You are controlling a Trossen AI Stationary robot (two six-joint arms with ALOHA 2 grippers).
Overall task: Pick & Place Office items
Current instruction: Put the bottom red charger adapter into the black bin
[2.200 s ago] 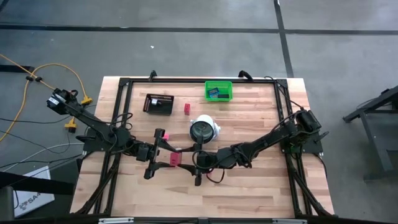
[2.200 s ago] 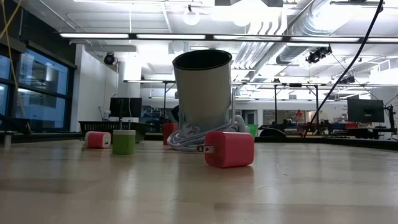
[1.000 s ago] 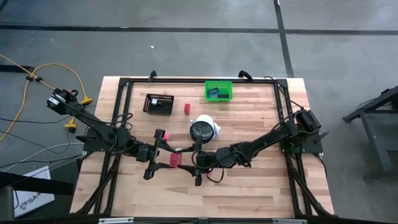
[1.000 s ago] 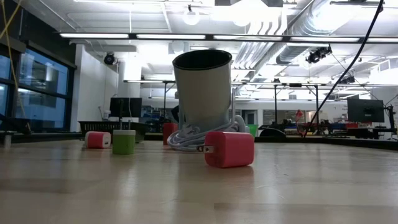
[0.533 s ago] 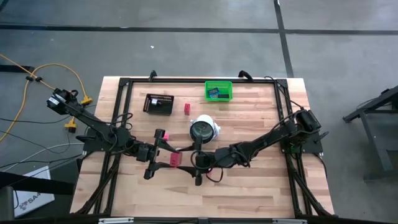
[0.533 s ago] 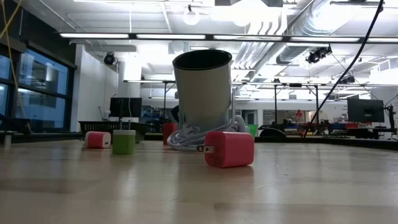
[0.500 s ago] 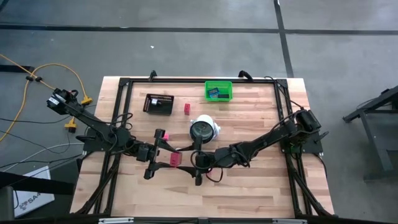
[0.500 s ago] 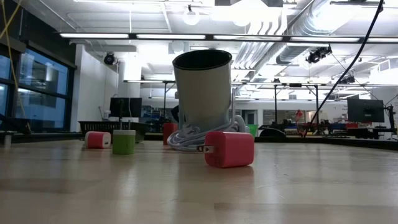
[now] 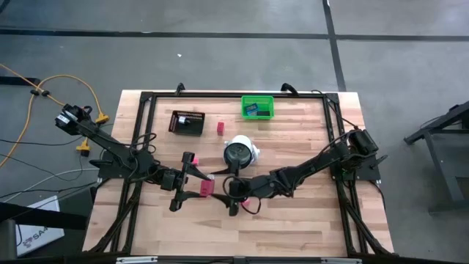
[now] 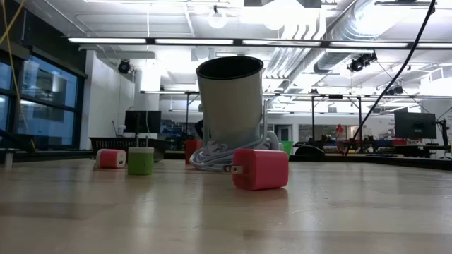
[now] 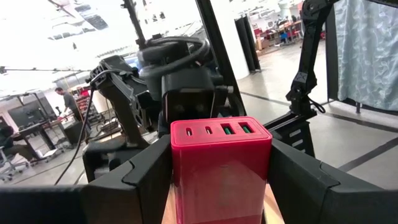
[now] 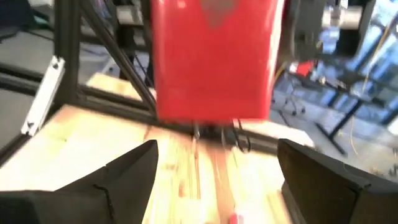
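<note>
My left gripper is shut on a red charger block with several ports on its face, near the table's middle. My right gripper is open and empty just right of it, facing the block; its fingers stand wide apart, short of the block. A pink block and a red block lie on the table. Another pink block with plug prongs lies on its side before the cup. Neither gripper shows in the low view. My left gripper pinches the red block by its two opposite side faces between its two fingers. The fingers come level from the table's left. The block's port face points up. The block appears clear of the table.
A white round cup with a dark inside and a coiled cable stand just beyond the grippers. A black mesh tray and a green bin holding blue pieces stand at the far side. A green block lies at left.
My right gripper has opened wider and come down slightly. The left gripper and the block have kept still.
</note>
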